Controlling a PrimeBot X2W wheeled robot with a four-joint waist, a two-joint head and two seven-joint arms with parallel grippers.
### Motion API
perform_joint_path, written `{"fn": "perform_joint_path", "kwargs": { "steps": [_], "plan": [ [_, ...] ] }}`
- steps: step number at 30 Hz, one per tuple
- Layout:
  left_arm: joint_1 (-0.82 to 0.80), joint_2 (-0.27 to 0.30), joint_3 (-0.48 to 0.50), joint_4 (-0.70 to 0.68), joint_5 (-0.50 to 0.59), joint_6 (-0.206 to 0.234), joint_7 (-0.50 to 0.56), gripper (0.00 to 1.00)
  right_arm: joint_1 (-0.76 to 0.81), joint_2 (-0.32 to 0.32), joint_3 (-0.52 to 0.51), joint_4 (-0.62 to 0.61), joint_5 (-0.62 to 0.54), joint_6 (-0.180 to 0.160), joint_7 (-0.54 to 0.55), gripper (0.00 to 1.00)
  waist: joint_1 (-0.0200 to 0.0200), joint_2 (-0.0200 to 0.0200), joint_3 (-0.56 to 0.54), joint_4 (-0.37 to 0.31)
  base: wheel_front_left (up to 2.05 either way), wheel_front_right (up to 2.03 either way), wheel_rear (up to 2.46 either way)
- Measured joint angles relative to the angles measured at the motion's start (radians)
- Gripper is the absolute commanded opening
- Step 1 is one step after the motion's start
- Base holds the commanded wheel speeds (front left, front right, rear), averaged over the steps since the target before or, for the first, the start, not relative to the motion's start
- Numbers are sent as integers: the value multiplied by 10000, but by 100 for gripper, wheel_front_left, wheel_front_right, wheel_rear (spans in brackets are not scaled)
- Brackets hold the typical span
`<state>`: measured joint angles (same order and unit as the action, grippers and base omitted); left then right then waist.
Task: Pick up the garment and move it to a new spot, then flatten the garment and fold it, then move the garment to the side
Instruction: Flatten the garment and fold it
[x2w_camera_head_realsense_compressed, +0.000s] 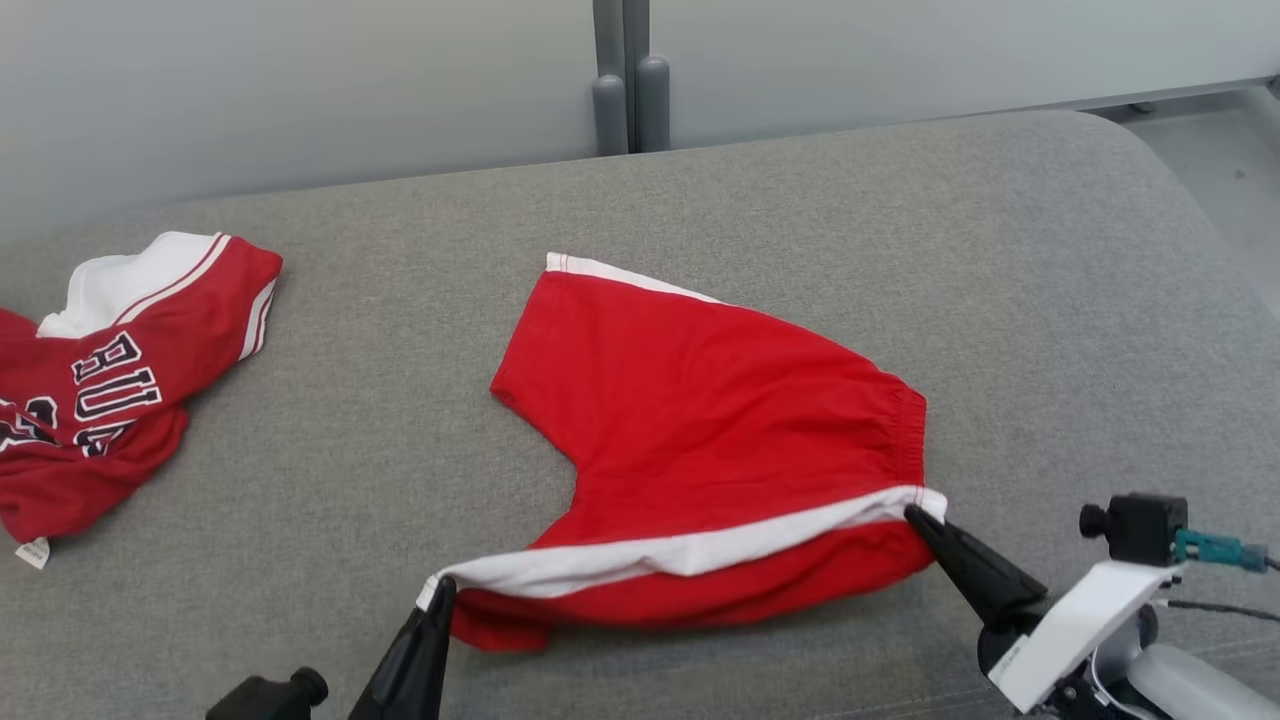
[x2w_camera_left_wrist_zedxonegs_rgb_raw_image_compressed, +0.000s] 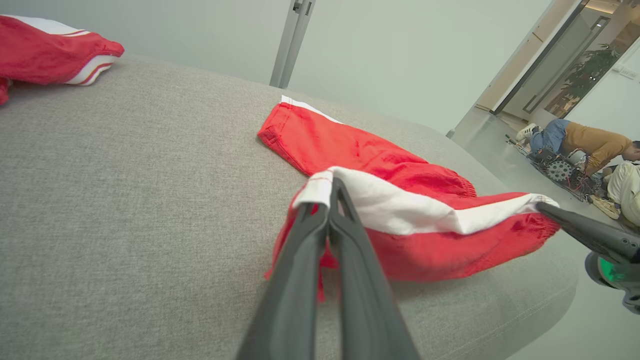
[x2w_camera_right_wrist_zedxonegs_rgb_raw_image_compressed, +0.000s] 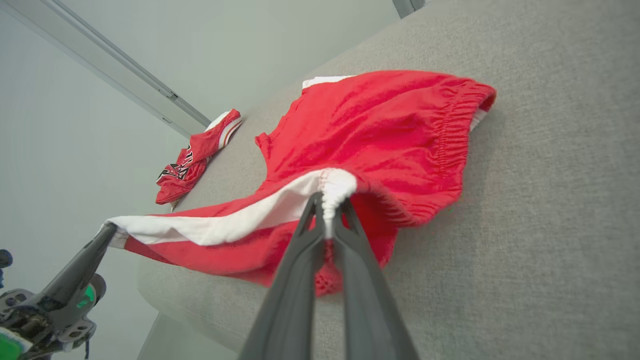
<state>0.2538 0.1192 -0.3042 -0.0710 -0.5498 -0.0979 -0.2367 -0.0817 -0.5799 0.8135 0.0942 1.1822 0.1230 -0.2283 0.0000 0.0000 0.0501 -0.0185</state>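
Here, the red shorts with a white side stripe lay near the front edge of the grey fabric-covered desk, the far leg flat on the cloth and the near side raised and stretched taut between the two pincers. The left pincer was pinched tight on the white-striped leg hem at the near left, and the right pincer gripped the white end of the elastic waistband at the right. A crumpled red jersey with black lettering lay well apart at the desk's left end.
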Motion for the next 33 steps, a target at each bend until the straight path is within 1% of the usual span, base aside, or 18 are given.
{"fn": "perform_joint_path", "kwargs": {
  "steps": [5,12,13,18,20,23,25,33],
  "plan": [
    [-993,90,-21,249,119,-67,192,0,-642,105,-272,-167,67,0,2,0,0,0,205,-164,0,0,0],
    [-2941,479,-253,798,656,-104,702,0,-1454,196,-560,228,236,-31,217,0,0,0,648,-374,0,0,0],
    [-3301,533,-299,930,748,-142,794,0,-1624,265,-633,295,328,-107,230,0,0,0,730,-412,0,0,0],
    [-4968,782,-531,1536,1214,-173,1294,0,-2395,696,-805,619,499,-224,449,0,0,0,1189,-651,0,0,0],
    [-5609,828,-556,1764,1283,-176,1503,0,-2651,851,-840,767,510,-341,522,0,0,0,1390,-770,0,0,0],
    [-6516,849,-640,2209,1423,-198,1785,0,-2944,1137,-865,970,600,-376,600,0,0,0,1716,-967,0,0,0],
    [-7050,851,-715,2550,1532,-244,1954,0,-3107,1312,-884,1116,602,-460,621,0,0,0,1949,-1097,0,0,0],
    [-8749,825,-780,3923,1804,-247,2360,0,-3856,1919,-951,1718,677,-466,619,0,0,0,2962,-1561,0,0,0]
  ]
}}
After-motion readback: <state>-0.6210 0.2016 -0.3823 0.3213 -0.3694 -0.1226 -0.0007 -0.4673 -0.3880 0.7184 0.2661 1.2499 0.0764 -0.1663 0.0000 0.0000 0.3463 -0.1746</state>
